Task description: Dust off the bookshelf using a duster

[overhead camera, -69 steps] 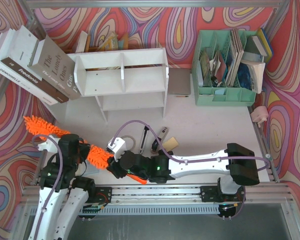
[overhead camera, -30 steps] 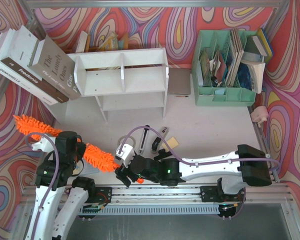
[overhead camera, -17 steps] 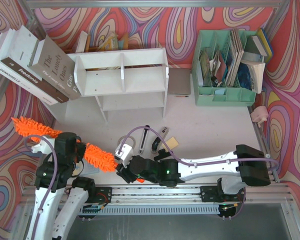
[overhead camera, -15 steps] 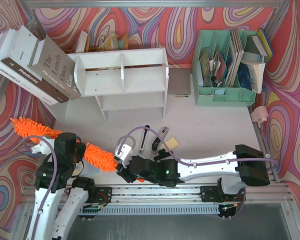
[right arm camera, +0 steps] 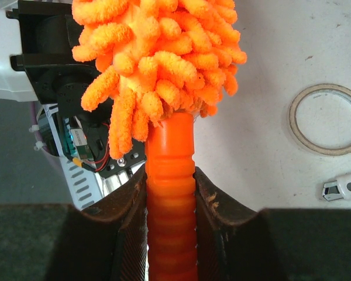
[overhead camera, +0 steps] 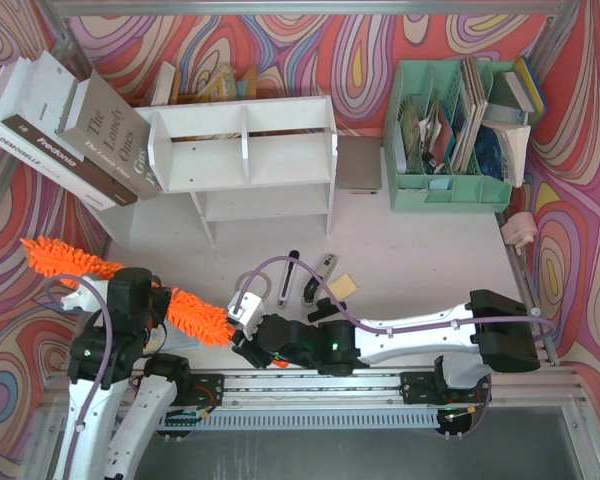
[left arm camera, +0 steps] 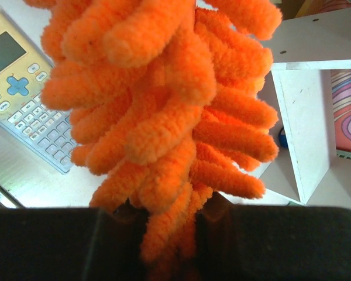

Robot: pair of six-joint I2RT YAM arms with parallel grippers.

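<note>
The orange fluffy duster (overhead camera: pixel 195 312) lies across the near left, its far end (overhead camera: pixel 55 258) past the table's left edge. My left gripper (overhead camera: pixel 140 300) is shut on its shaggy middle, strands (left arm camera: pixel 164 117) between the fingers. My right gripper (overhead camera: pixel 248 335) is shut on the ribbed orange handle (right arm camera: pixel 169 175). The white two-tier bookshelf (overhead camera: pixel 245 160) stands at the back, apart from both grippers; its edge shows in the left wrist view (left arm camera: pixel 307 117).
Grey books (overhead camera: pixel 65 125) lean left of the shelf. A mint-green organizer (overhead camera: pixel 450 135) stands back right. A tape ring (right arm camera: pixel 327 119), box cutters and a calculator (left arm camera: pixel 23 88) lie on the table. A pink object (overhead camera: pixel 520 230) is at the right edge.
Both arms have shifted the duster to the left and toward the near edge; its fluffy end has moved further past the table's left side. Both grips hold.
</note>
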